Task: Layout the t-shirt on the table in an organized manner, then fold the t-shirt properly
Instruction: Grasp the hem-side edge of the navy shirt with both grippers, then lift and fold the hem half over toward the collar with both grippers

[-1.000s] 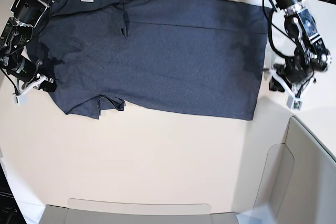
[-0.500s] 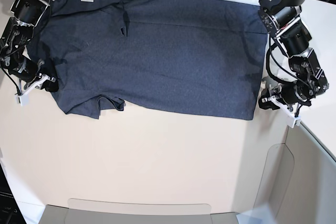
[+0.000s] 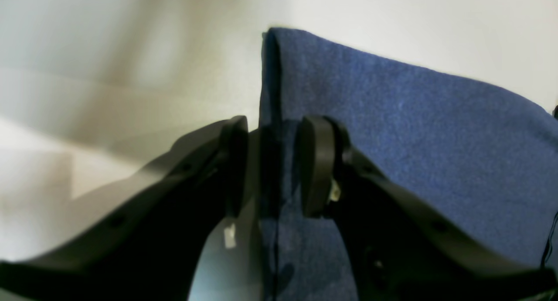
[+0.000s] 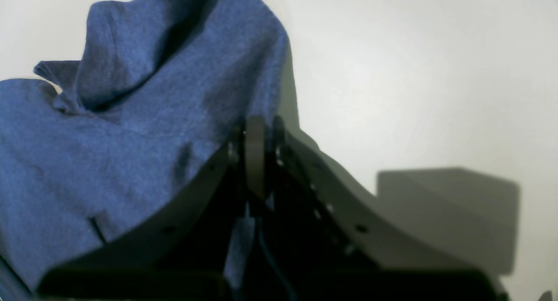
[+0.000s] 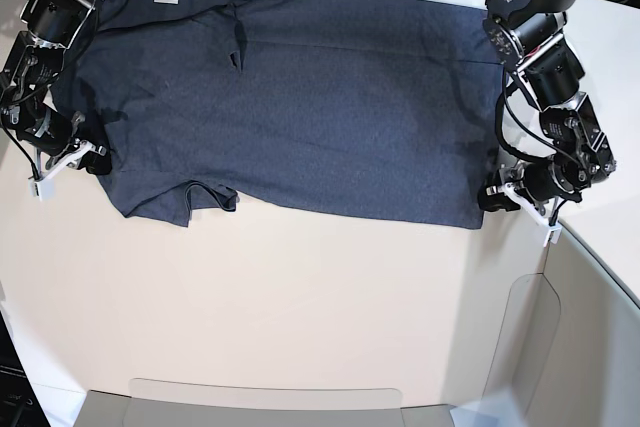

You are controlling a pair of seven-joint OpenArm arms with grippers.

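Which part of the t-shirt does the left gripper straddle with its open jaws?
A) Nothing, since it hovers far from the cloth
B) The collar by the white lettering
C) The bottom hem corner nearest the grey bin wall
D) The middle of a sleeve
C: the left gripper stands with its jaws apart on either side of the t-shirt edge at the hem corner, seen in the base view at.

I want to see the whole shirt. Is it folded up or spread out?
Mostly spread out. The t-shirt lies flat across the table, with one sleeve crumpled at its near edge and a small fold near the white lettering.
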